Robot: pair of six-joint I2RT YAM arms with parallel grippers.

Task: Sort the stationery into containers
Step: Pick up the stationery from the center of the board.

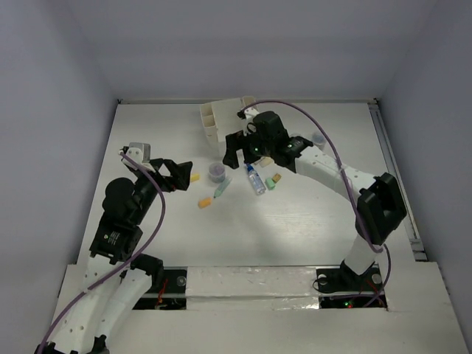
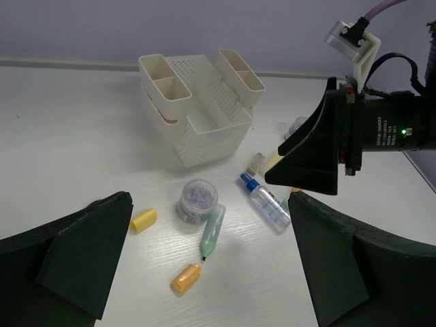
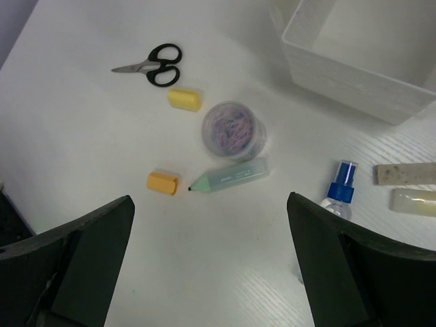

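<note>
Stationery: loose on the white worktop, clustered just in front of the organizer and between the two arms.
Organizer: cream-white with several compartments, standing at the far middle of the worktop, askew to its edges.
Purple jar: round with a clear lid and coloured clips inside; upright, the piece nearest the organizer.
Marker: light green, lying flat just beside the jar, its dark tip towards the orange block.
Yellow block: left of the jar, between it and the black-handled scissors.
Bottle: clear with a blue cap, lying on its side to the right of the marker.
Two bars: one grey-tan and one pale yellow, side by side just right of the bottle.
Left fingers: spread wide and holding nothing, high over the worktop near the yellow block.
Right fingers: spread wide and holding nothing, above the worktop between the organizer and the bottle.
</note>
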